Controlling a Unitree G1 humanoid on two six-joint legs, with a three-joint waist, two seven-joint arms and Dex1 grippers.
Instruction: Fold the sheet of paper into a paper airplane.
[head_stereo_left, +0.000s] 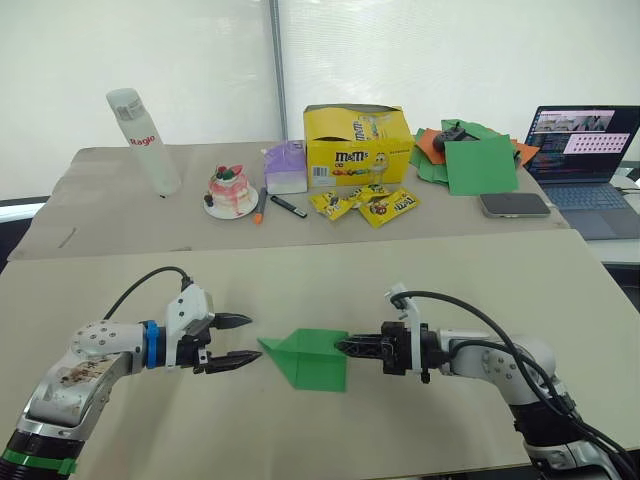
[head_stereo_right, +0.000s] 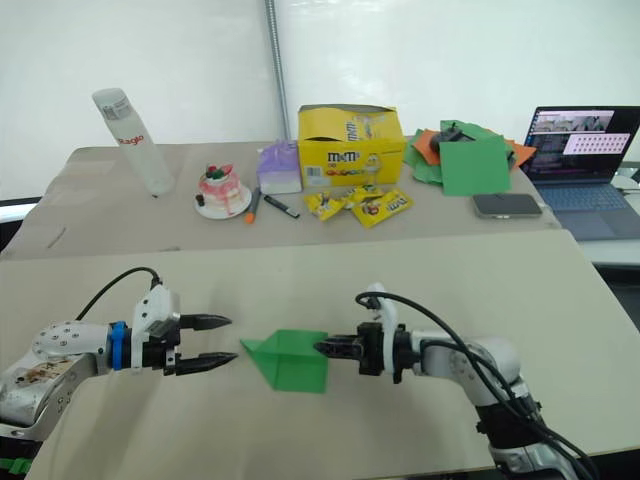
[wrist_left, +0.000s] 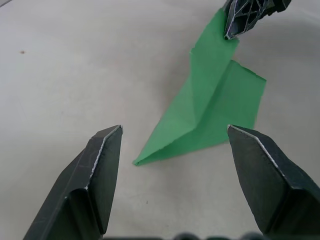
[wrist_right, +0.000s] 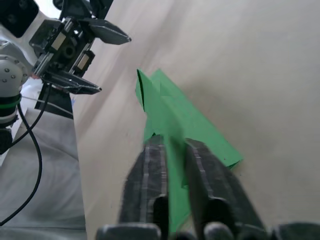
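The sheet of paper (head_stereo_left: 310, 360) is bright green and creased into a pointed wedge, its nose aimed at my left gripper. It rests on the near table, one flap raised. My right gripper (head_stereo_left: 345, 347) is shut on the raised fold at the wedge's right end; the right wrist view shows the paper (wrist_right: 172, 117) pinched between the fingers. My left gripper (head_stereo_left: 248, 339) stands open just left of the nose, not touching it. In the left wrist view the wedge (wrist_left: 210, 115) lies ahead of the spread fingers.
On the far table stand a white bottle (head_stereo_left: 143, 140), a small cake on a plate (head_stereo_left: 229, 190), a yellow candy box (head_stereo_left: 357, 145) with packets, a pile of green and orange papers (head_stereo_left: 470, 155), a phone (head_stereo_left: 514, 204) and a laptop (head_stereo_left: 590, 160).
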